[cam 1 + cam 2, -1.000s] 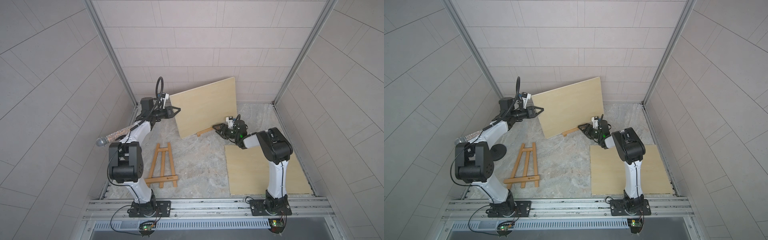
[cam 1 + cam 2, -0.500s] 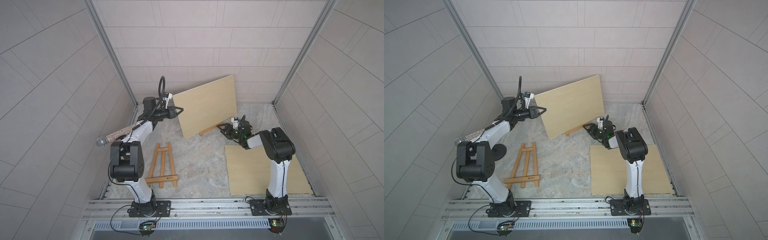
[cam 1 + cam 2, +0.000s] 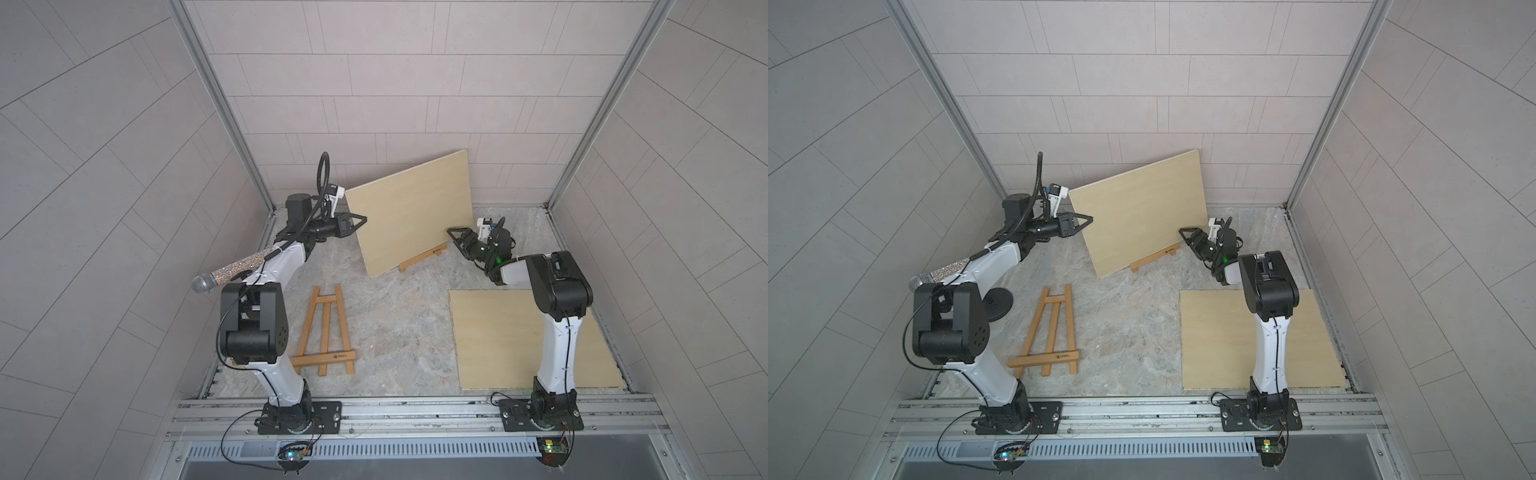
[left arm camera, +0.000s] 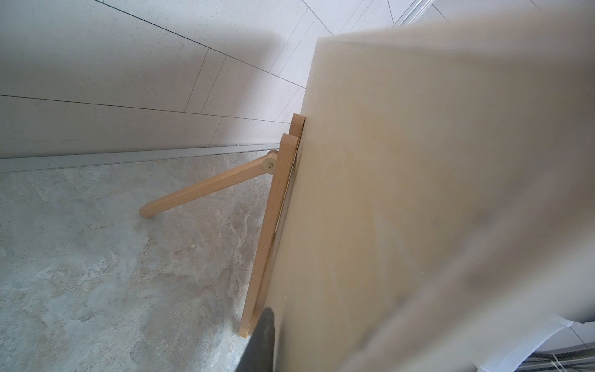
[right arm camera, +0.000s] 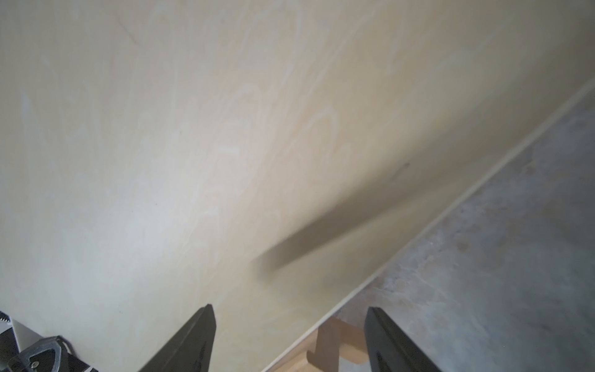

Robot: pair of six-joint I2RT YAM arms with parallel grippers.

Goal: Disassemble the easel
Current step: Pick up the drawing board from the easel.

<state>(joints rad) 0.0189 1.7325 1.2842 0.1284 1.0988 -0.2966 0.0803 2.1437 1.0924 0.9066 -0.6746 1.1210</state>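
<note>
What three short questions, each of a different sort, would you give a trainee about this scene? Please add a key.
1. True or false: the left gripper is shut on the edge of the upright board.
2. Choose one. The second easel, which carries no board, is: A) standing upright; B) lying flat; C) leaning on the back wall.
3. Fill the gap: the jaws of the right gripper, next to the board's lower corner, stand ____.

Key: 1 true; 2 B; 3 open.
</note>
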